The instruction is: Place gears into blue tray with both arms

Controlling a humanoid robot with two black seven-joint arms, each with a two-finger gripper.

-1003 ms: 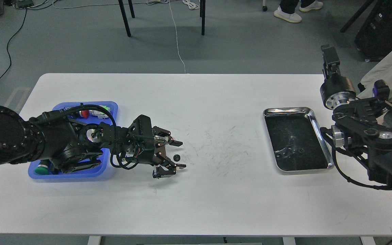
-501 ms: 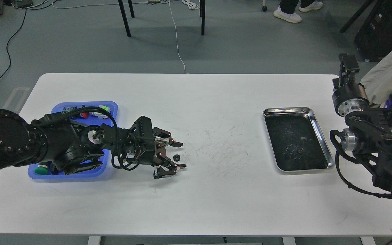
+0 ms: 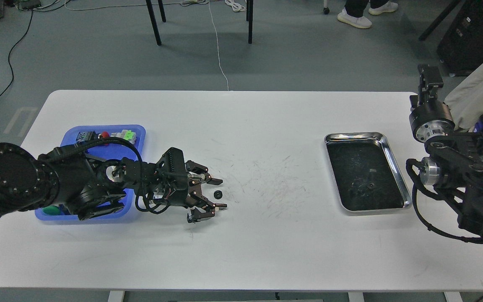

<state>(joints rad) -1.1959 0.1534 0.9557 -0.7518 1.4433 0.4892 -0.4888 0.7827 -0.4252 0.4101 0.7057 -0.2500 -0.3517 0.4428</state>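
A tiny black gear (image 3: 218, 194) lies on the white table just right of the blue tray (image 3: 139, 131). My left gripper (image 3: 222, 193) is low over the table and open, one finger on each side of that gear without touching it. A second small dark gear-like piece (image 3: 369, 183) lies inside the silver tray, too small to make out surely. My right gripper (image 3: 429, 77) points up beyond the table's right edge, seen end-on, nothing visible in it. My left arm hides much of the blue tray.
The silver metal tray (image 3: 392, 156) with a dark inside sits at the right of the table. Push-button switches with red (image 3: 105, 135) and green (image 3: 129, 135) caps lie in the blue tray. Chair legs and cables are on the floor behind the table.
My left arm drew back slightly to the left and lower, its gripper still open around the gear. My right arm swung right, away from the silver tray, then stayed still.
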